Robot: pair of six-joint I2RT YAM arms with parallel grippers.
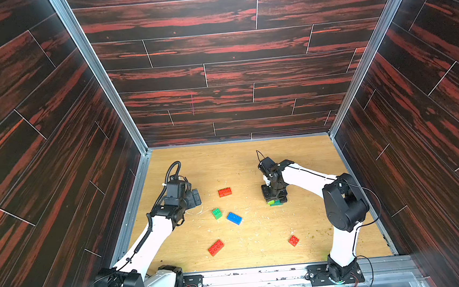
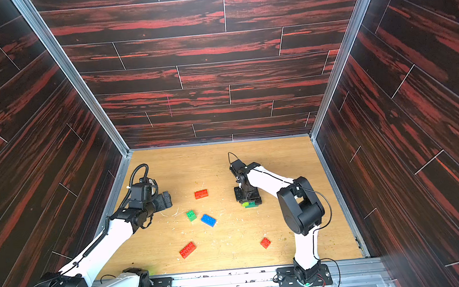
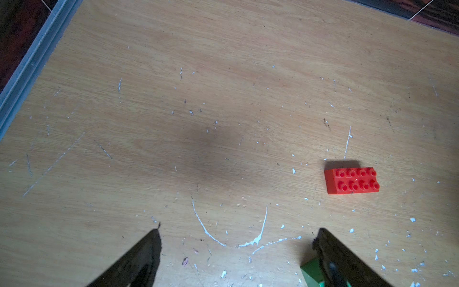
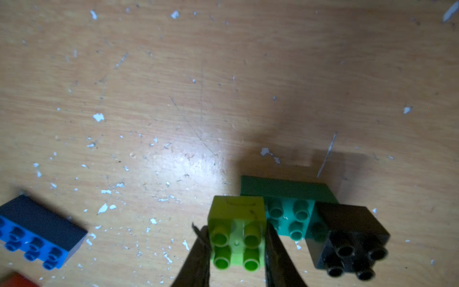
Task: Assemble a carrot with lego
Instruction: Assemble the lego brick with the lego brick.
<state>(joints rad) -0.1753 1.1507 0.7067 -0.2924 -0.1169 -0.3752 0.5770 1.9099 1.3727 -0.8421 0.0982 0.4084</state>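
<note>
The right gripper point(image 4: 234, 229) pinches the lime square brick point(image 4: 236, 211), which sits on one end of the teal long brick point(image 4: 289, 213) with the black square brick point(image 4: 352, 236) on the other end: the partly built carrot, on the wooden table point(image 4: 173, 99), with bare board beyond the fingertips and the blue brick point(image 4: 37, 231) off to one side. The left gripper point(image 3: 238, 232) hovers spread wide and empty, a green brick point(image 3: 310, 270) just beside one finger, a red long brick point(image 3: 351, 180) farther ahead, and the metal edge rail point(image 3: 29, 67) well off to the other side. In a top view a second red long brick point(image 1: 215, 247) and a red square brick point(image 1: 293, 240) lie behind both claws.
</note>
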